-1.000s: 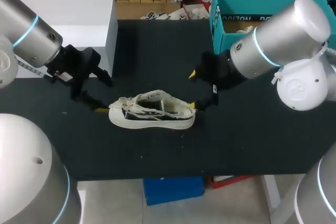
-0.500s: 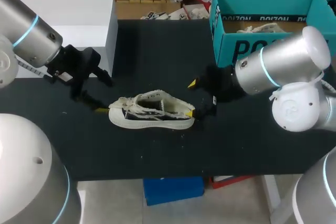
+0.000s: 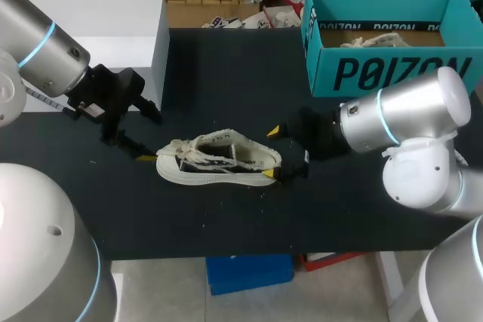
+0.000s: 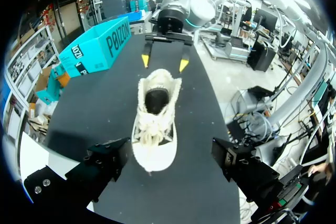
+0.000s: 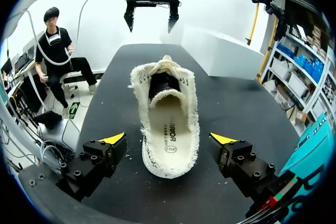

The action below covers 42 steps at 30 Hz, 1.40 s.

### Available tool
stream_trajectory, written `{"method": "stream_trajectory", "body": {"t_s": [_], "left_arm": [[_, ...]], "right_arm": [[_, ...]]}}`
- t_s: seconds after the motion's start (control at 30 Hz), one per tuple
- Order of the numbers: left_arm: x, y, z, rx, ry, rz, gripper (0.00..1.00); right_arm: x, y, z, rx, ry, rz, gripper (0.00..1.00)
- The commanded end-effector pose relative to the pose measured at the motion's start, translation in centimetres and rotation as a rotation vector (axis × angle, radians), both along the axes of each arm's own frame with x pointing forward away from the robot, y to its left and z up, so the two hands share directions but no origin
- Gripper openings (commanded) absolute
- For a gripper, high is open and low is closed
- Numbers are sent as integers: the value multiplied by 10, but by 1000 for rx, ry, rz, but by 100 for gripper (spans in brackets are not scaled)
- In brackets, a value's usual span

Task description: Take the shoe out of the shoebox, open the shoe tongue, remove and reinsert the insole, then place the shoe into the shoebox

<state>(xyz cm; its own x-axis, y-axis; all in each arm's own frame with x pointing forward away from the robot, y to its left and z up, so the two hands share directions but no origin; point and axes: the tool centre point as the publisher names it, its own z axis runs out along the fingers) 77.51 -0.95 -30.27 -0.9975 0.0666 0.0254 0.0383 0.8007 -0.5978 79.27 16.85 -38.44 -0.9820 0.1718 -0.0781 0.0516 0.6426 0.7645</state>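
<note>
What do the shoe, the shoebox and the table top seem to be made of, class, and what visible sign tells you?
Shoe: likely cream canvas, matte, with frayed edges; pale sole, perhaps rubber.
Shoebox: probably cardboard, teal and matte, with thin flat walls.
Table: black matte covering, perhaps cloth or a mat; it shows no shine.

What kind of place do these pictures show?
Probably a robot lab bench: the left pincer and right pincer stand open at either end of a shoe on a black table, a shoebox nearby.
</note>
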Motion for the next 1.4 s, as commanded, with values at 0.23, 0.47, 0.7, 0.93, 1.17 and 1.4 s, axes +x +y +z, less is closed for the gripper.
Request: {"method": "stream_trajectory", "body": {"t_s": [0.23,0.47,0.7,0.93,1.17,1.4], "left_arm": [[0,0,-2,0,-4,0,100],[0,0,-2,0,-4,0,100],[0,0,-2,0,-4,0,100],[0,0,-2,0,-4,0,100],[0,0,-2,0,-4,0,100],[0,0,-2,0,-4,0,100]], "right_arm": [[7,0,-13,56,3,16,100],[9,6,-20,76,11,23,100],[8,9,-30,96,23,21,100],[5,11,-37,114,37,15,100],[6,14,-42,131,43,11,100],[8,15,-48,149,51,10,100]]}}
